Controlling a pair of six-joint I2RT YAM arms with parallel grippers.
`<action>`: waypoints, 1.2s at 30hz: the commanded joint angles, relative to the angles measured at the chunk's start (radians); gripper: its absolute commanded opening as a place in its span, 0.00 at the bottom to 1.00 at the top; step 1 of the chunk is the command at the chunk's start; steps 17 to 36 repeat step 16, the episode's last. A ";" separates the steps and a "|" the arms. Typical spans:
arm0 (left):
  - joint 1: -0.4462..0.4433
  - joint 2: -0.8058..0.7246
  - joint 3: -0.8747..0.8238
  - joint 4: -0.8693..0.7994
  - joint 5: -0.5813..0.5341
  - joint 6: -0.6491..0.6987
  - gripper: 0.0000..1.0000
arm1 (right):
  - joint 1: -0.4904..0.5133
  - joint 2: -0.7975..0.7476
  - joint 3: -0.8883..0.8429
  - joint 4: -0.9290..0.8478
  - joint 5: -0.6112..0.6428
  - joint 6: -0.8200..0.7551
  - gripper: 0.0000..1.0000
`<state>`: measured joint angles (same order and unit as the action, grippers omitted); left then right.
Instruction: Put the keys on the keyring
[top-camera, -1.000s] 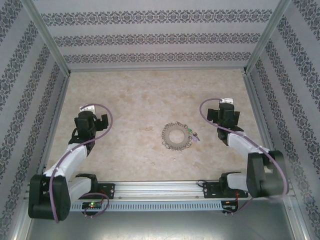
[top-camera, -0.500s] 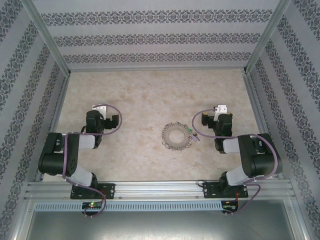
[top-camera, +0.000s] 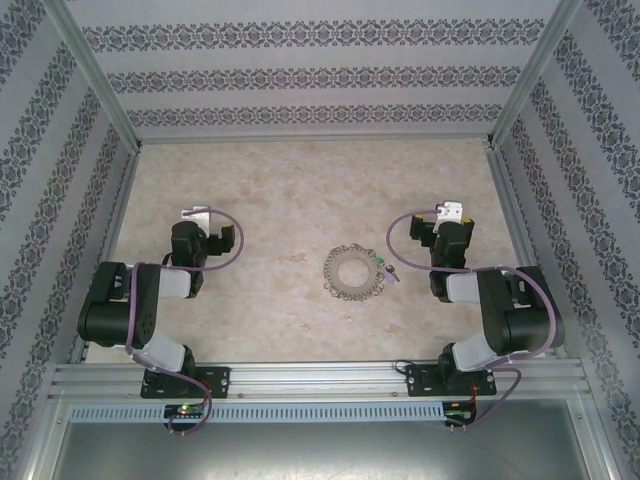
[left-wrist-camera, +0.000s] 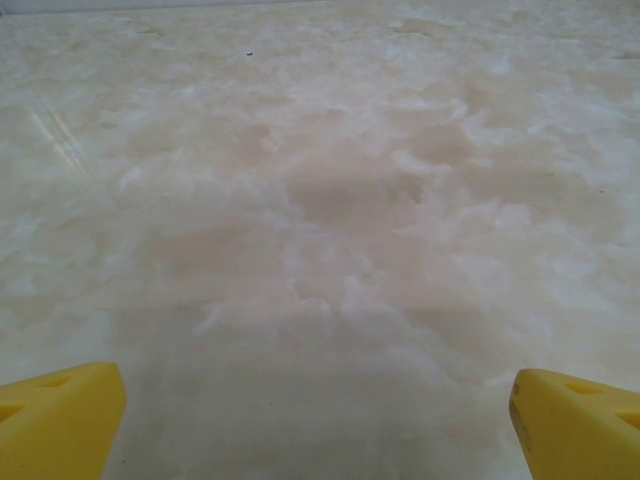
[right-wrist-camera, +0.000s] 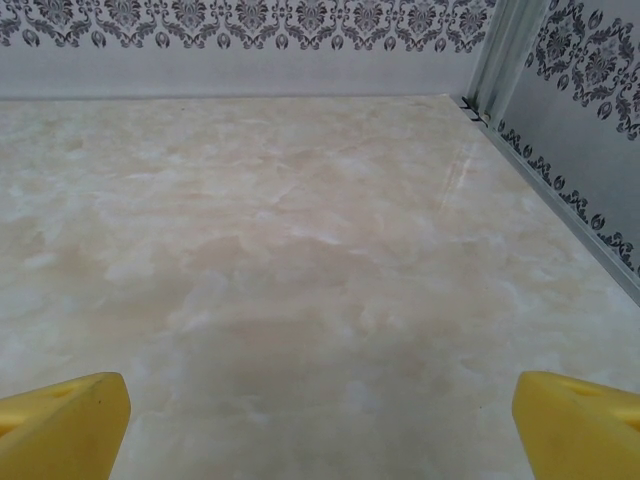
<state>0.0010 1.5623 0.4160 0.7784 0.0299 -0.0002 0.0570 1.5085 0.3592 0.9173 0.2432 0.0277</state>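
Observation:
The keyring (top-camera: 352, 271) lies flat on the marbled table (top-camera: 280, 190) as a grey wreath of small metal pieces with a hollow middle. Two tiny keys touch its right side, the green-headed key (top-camera: 380, 263) and the purple-headed key (top-camera: 393, 273). My left gripper (top-camera: 201, 231) hangs well to the left of the ring, pointing at the back wall. In the left wrist view it (left-wrist-camera: 318, 430) is open, with yellow fingertips (left-wrist-camera: 60, 420) far apart over bare table. My right gripper (top-camera: 446, 227) is just right of the keys. It (right-wrist-camera: 320, 430) is open, and nothing lies between its fingertips (right-wrist-camera: 575, 420).
Patterned walls with metal corner posts (top-camera: 525, 70) close in the table on three sides. The right wall's foot (right-wrist-camera: 560, 195) runs close beside my right gripper. Both arms' elbows (top-camera: 115, 310) are raised over the near edge of the table.
Both arms have swung their elbows forward over the table. In the last half second the right gripper shifted slightly right and the left one slightly left. Ring and keys have not moved.

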 joint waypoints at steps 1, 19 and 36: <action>-0.001 -0.001 0.002 0.043 0.004 0.003 1.00 | 0.006 0.000 0.006 0.015 0.015 0.022 0.98; -0.001 -0.002 0.003 0.044 0.003 0.002 1.00 | -0.009 0.000 0.014 0.000 -0.070 0.011 0.98; -0.001 -0.002 0.003 0.044 0.003 0.002 1.00 | -0.009 0.000 0.014 0.000 -0.070 0.011 0.98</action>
